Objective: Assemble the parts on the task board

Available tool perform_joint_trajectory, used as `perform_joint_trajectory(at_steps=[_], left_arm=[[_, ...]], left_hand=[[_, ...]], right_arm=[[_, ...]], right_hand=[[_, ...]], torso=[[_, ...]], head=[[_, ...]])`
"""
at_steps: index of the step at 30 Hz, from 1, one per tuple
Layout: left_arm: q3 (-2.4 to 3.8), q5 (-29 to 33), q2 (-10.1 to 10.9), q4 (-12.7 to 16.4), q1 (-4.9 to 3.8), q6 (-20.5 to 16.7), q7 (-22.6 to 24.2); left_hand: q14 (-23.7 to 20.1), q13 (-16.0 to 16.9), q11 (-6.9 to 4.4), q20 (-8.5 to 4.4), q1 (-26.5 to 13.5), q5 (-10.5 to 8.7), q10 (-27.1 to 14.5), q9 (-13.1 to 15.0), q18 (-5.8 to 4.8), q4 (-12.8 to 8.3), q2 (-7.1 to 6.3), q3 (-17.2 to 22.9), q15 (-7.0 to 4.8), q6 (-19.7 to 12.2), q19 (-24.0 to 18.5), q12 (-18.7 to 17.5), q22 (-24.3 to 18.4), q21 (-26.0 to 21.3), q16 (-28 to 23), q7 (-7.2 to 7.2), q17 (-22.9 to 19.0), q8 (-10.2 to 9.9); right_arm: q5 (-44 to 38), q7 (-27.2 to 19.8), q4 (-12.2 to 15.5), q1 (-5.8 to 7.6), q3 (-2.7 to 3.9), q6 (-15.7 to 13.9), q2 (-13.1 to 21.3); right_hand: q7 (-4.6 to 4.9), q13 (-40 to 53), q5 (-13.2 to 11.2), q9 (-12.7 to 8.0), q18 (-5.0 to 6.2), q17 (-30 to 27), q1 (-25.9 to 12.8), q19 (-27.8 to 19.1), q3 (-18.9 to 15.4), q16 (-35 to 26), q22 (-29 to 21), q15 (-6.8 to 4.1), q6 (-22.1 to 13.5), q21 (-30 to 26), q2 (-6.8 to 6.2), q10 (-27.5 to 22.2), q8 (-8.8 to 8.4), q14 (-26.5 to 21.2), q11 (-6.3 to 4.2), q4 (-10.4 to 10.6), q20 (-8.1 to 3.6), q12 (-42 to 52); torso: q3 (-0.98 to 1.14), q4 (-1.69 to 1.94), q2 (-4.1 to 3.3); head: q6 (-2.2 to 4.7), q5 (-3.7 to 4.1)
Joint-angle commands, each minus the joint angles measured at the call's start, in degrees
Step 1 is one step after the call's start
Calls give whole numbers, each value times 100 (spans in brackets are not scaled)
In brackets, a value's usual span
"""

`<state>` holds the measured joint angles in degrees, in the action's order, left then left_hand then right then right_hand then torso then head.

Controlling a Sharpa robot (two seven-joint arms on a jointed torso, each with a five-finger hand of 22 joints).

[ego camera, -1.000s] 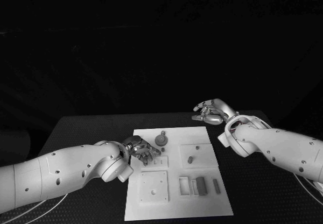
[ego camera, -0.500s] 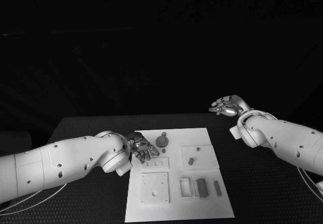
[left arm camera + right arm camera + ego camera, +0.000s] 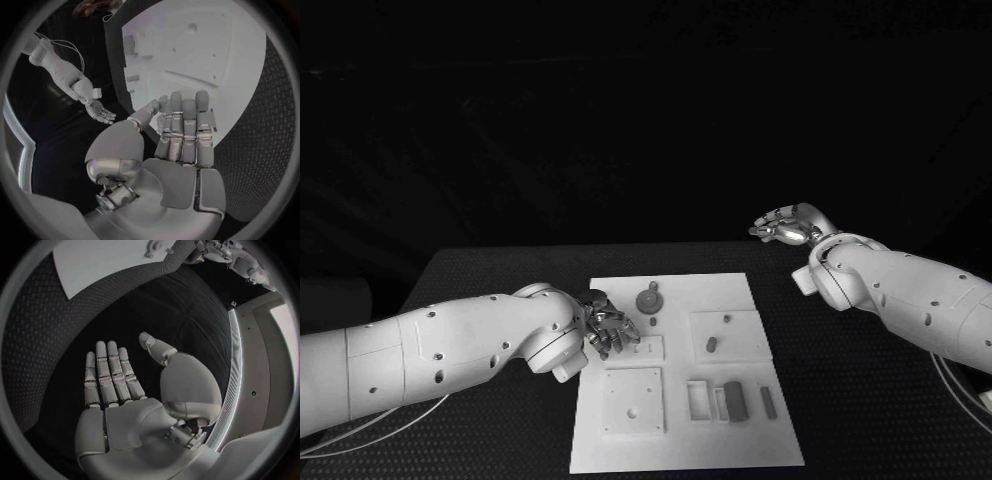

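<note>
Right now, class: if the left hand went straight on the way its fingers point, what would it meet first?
Probably the task board: the left hand points nearly straight down with its fingers aimed at the white plate. How high it hovers is unclear.

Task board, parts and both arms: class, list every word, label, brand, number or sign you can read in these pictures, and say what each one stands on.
None: no readable text in any view.
The task board carries recesses and holes, no print.
The parts are plain.
The left robot hand and right robot hand bear no legible lettering; both arms show only dark round dots, not characters.
</note>
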<state>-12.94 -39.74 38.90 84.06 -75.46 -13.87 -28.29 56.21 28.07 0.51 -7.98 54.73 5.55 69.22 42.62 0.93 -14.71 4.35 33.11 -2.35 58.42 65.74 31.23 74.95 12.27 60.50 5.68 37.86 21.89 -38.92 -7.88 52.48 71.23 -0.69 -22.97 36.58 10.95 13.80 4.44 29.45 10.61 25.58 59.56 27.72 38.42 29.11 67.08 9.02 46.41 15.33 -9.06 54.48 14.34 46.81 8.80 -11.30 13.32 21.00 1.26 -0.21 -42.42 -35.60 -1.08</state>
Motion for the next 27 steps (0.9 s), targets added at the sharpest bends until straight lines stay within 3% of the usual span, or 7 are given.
perform_joint_trajectory(at_steps=[1,7,15,27], left_arm=[[-15,-406,-23,16,-6,-312,-169],[-30,-642,-63,-11,-6,-403,-210],[-80,-616,-121,-73,-3,-261,-193],[-80,-649,-207,-139,3,-131,-231]], left_hand=[[41,9,-90,5,-40,22,146,18,101,-202,-7,330,2,168,35,-36,117,26,28,-136,6,-3],[74,14,-102,-8,-53,46,183,25,105,-203,-37,367,-12,197,64,-42,120,46,35,-147,13,-9],[90,16,-107,-14,-63,49,197,26,106,-202,-45,381,-20,206,79,-47,121,55,36,-149,14,-15],[111,20,-113,-24,-70,71,218,30,107,-204,-58,401,-30,221,97,-52,122,69,38,-153,17,-23]], right_arm=[[95,-170,17,1,0,187,-1],[94,-163,52,1,0,197,2],[93,-171,130,0,0,204,11],[93,-176,158,0,0,213,10]], right_hand=[[14,-37,8,-17,-78,12,26,-41,-16,-51,15,45,-47,-45,20,56,37,-6,2,20,5,-44],[7,-172,8,-78,-117,37,57,-106,-49,-210,69,100,-70,-137,7,19,52,-83,26,23,6,-194],[11,-213,8,-101,-130,50,60,-123,-62,-259,94,115,-82,-165,0,24,56,-105,32,32,5,-229],[13,-253,8,-123,-137,65,67,-127,-74,-307,122,132,-87,-189,-9,26,64,-132,40,37,2,-263]], torso=[[-6,-4,-4],[-10,-11,-5],[-9,-13,-9],[-11,-9,-4]], head=[[-15,-17],[-29,-25],[-60,-30],[-108,-35]])
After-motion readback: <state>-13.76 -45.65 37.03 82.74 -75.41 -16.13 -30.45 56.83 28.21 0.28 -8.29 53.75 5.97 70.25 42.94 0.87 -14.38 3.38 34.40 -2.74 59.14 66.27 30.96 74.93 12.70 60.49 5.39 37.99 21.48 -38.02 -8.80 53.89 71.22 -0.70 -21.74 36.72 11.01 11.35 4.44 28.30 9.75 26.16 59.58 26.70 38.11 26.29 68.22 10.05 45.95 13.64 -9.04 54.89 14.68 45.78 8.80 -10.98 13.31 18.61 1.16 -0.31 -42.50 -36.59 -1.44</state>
